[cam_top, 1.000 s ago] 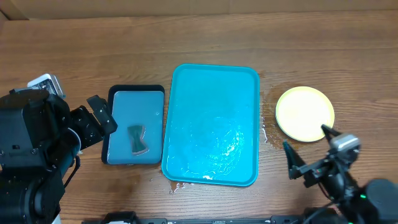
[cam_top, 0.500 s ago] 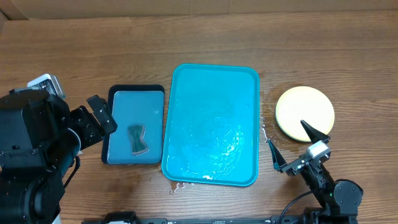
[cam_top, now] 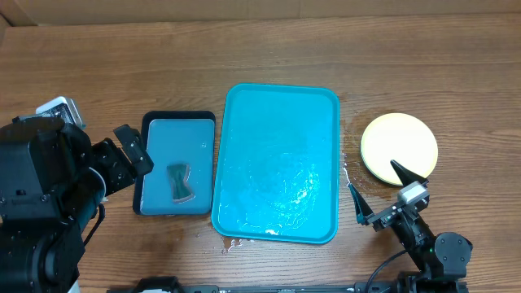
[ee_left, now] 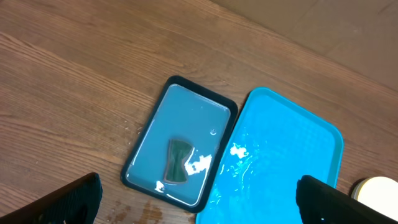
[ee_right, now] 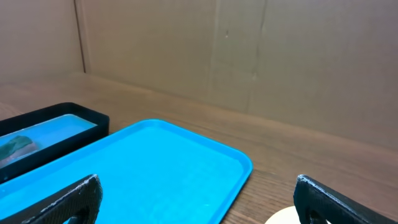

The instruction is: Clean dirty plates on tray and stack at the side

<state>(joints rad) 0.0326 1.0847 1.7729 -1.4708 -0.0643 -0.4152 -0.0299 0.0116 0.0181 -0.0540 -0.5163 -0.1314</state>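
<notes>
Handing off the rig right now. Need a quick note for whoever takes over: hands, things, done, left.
Left hand: open, empty, at the left edge of the small dark-rimmed tray, which holds a dark sponge in water.
Right hand: open, empty, between the turquoise tray and the plates.
Plates: stacked right of the turquoise tray, yellow-green on top; count unreadable from above.
Done: turquoise tray holds no plates, only water.
Left: probably just verify the stack; puddles lie beside the tray.

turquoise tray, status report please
Open and empty: left end effector, right end effector. No plates on turquoise tray, surface wet. One yellow-green plate right of it. Nothing in the way.
</notes>
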